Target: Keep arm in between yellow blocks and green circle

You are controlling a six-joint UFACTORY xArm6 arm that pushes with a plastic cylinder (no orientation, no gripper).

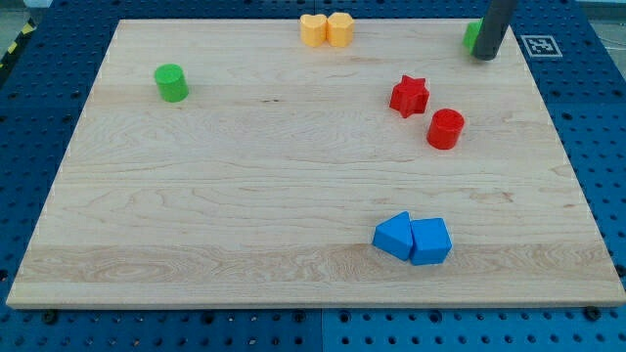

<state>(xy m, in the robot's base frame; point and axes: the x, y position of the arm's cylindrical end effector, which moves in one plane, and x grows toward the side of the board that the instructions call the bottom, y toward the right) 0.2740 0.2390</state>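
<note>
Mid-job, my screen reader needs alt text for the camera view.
My tip sits at the board's top right against a partly hidden green block, far from the gap between the yellow blocks at top centre and the green circle at upper left. Red and blue pairs lie right and bottom right.

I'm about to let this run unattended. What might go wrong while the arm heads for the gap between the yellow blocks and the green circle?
My tip sits at the view's top right, against a partly hidden green block, and may drag it along. The direct path passes close to the yellow blocks near the top edge; a nudge might push them off. The green circle lies far left.
</note>
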